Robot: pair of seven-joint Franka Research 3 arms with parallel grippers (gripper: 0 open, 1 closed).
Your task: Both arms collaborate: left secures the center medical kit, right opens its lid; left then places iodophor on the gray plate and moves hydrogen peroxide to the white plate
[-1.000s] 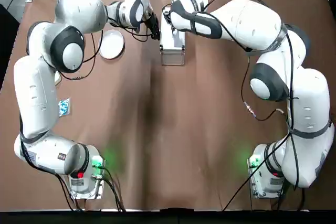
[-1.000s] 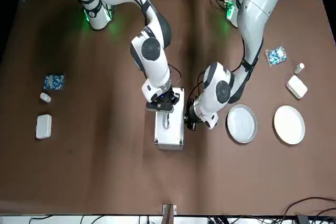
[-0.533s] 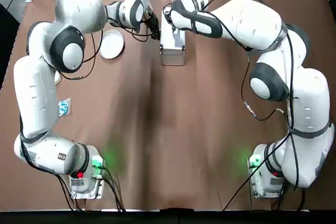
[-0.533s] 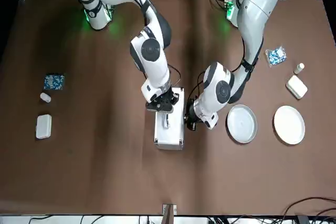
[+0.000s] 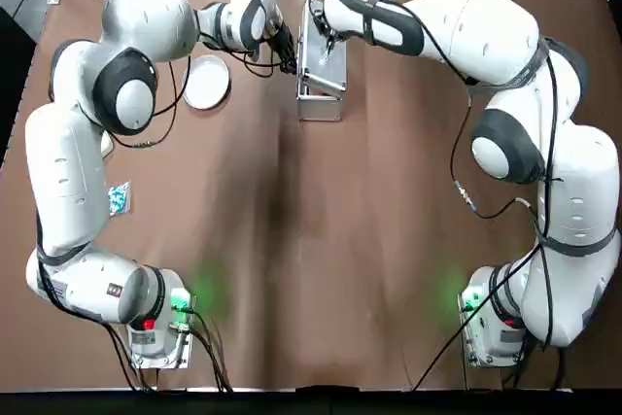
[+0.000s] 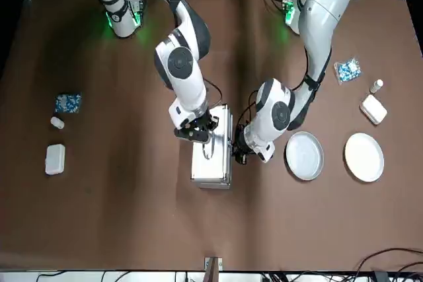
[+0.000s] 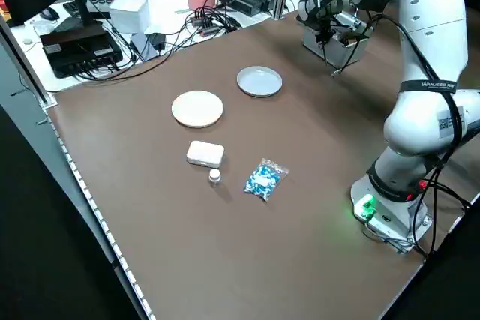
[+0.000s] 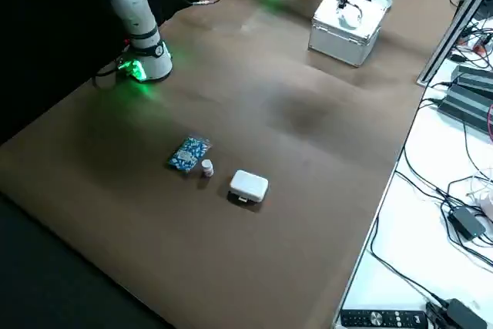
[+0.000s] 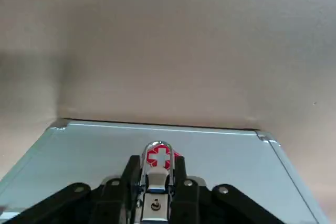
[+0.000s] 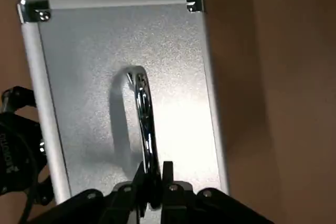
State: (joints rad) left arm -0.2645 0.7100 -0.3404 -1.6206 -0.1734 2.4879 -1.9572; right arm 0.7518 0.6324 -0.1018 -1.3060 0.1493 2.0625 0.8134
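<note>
On the robot's left part of the brown table (image 6: 132, 216), toward its far edge, two round plates are seen: one white plate (image 6: 364, 157) nearer the left edge and one gray plate (image 6: 304, 155) beside it. Closer to the left edge lie one small white box (image 6: 374, 109), one small white bottle (image 6: 376, 86) and one blue-and-white packet (image 6: 347, 69).

Next to the gray plate, the left gripper (image 6: 240, 153) is held against the side of the medical kit (image 6: 211, 163). In the left wrist view its fingers (image 9: 116, 195) are pressed close about a silver clasp with a red cross (image 9: 158, 157) on the kit's side.

One medical kit stands at the middle of the table, near the far edge. Its lid (image 10: 126, 77) appears slightly tilted up along one long edge in the front view. The right gripper (image 6: 196, 130) is set over the lid, and its fingers (image 10: 168, 174) are pinched on the slim metal handle (image 10: 143, 114).

On the robot's right part of the table, three further items are counted: one blue-and-white packet (image 6: 68, 103), one small white bottle (image 6: 57, 122) and one white box (image 6: 55, 159).
</note>
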